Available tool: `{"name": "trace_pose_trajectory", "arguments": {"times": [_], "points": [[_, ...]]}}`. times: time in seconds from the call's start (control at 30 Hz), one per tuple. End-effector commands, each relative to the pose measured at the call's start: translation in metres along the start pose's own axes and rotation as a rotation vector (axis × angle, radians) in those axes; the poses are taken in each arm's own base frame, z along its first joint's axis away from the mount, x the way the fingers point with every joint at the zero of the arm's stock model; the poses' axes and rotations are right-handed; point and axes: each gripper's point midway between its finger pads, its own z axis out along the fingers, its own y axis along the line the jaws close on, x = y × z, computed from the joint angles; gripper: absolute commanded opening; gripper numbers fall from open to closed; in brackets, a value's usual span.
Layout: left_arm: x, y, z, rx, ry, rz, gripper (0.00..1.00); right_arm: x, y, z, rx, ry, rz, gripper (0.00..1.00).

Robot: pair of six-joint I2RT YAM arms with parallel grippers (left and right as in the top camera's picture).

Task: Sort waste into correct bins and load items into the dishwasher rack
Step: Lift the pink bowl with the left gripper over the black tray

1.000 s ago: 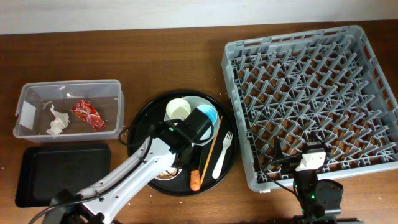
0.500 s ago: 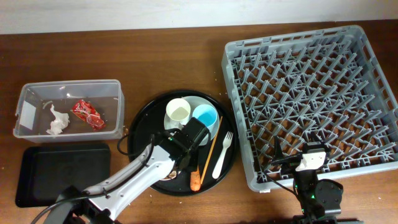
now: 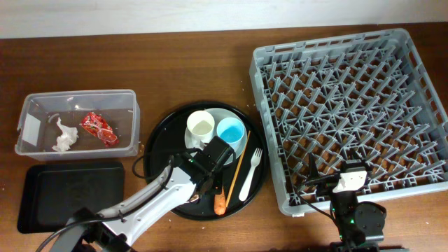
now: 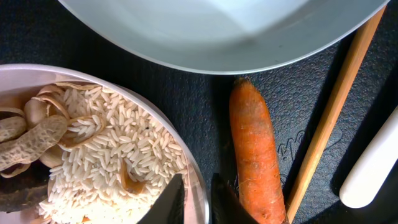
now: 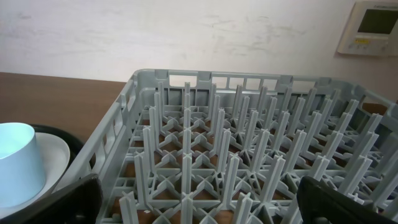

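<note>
My left gripper (image 3: 207,180) (image 4: 199,202) is down in the big round black tray, its jaws closing on the rim of the pale pink bowl (image 4: 194,167), which holds rice and peanut shells (image 4: 106,155). The orange carrot (image 4: 255,149) (image 3: 220,204) lies right beside the outer jaw. The chopstick (image 3: 236,170) and the white fork (image 3: 250,173) lie to its right. The cream cup (image 3: 201,126) and the light blue cup (image 3: 230,130) stand on the pale plate (image 3: 222,113). My right gripper (image 5: 199,208) (image 3: 334,175) is open at the front edge of the grey rack (image 3: 350,105).
The clear tub (image 3: 31,105) at the left holds the red wrapper (image 3: 98,128) and the white tissue (image 3: 64,136). The flat black tray (image 3: 70,192) lies in front of it. The round black tray (image 3: 159,140) sits between the tub and the rack.
My left gripper has moved from over the blue cup toward the table's front, down to the bowl's rim. The blue cup is now uncovered. The right arm has not moved.
</note>
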Motion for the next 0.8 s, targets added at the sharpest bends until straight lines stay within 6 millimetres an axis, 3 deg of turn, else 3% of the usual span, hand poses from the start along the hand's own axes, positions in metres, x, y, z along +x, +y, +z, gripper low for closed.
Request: {"name": "trace_pose_trajectory", "arguments": {"times": [0.0,0.17,0.27,0.43,0.53,0.63,0.77], "points": [[0.001,0.001,-0.002,0.0,-0.007,-0.001,0.05,0.002,0.0,0.0,0.002,0.004,0.006,0.99],[-0.004,-0.002,-0.007,0.009,-0.021,-0.003,0.01,0.002,0.0,0.0,0.002,0.004,0.006,0.99],[-0.018,-0.002,-0.026,0.001,-0.074,-0.007,0.01,0.002,0.0,0.0,0.002,0.004,0.006,0.99],[-0.039,0.016,-0.068,-0.077,-0.136,-0.034,0.0,0.002,0.0,0.0,0.002,0.004,0.006,0.99],[-0.048,0.041,-0.086,-0.104,-0.127,-0.108,0.0,0.002,0.0,0.0,0.002,0.004,0.006,0.99],[-0.061,0.082,-0.102,-0.126,-0.156,-0.188,0.0,0.002,0.0,0.0,0.002,0.004,0.006,0.99],[-0.063,0.124,-0.115,-0.084,-0.156,-0.312,0.0,0.002,0.0,0.0,0.002,0.004,0.006,0.99]]}}
